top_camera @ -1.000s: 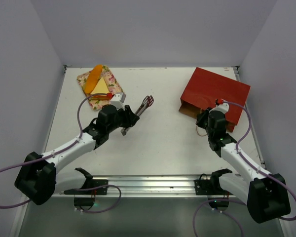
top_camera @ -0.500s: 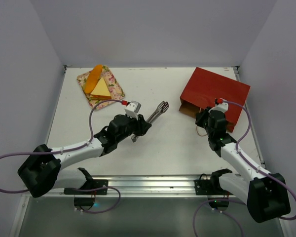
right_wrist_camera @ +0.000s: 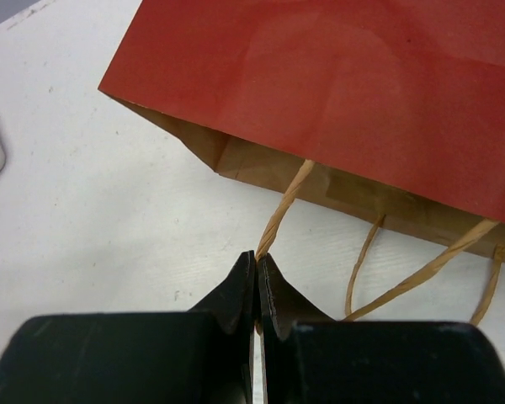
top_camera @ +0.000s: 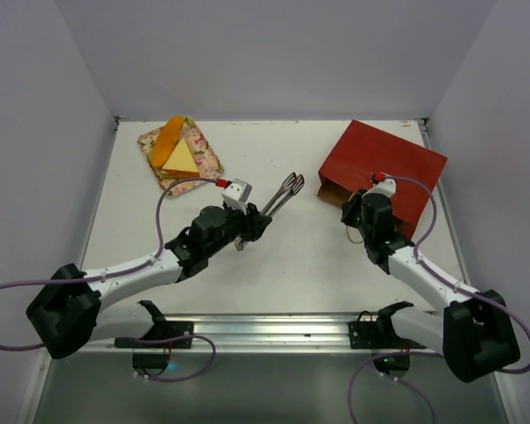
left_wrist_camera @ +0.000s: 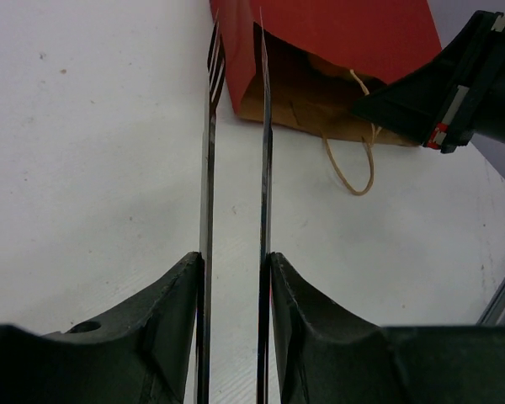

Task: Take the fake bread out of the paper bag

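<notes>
The dark-red paper bag (top_camera: 389, 168) lies flat at the right, its brown mouth facing left. My right gripper (top_camera: 357, 212) is shut on one cord handle (right_wrist_camera: 286, 200) just in front of the mouth. My left gripper (top_camera: 246, 226) is shut on metal tongs (top_camera: 283, 192). Their tips point past the left of the bag's mouth, a short gap away. In the left wrist view the two tong arms (left_wrist_camera: 208, 168) run up to the bag (left_wrist_camera: 345, 34). Of the fake bread, an orange bun (top_camera: 168, 135) and a yellow wedge (top_camera: 180, 159) lie at the far left. The bag's inside is mostly hidden.
A floral tray (top_camera: 207, 159) under the bun and wedge sits at the back left. A second cord handle (right_wrist_camera: 421, 269) lies loose on the table by the bag. Walls close the table on three sides, and the bag reaches near the right edge.
My left arm swung right and carried the tongs from near the tray toward the bag's mouth. My right gripper drew the handle slightly left, and the bag shifted with it.
</notes>
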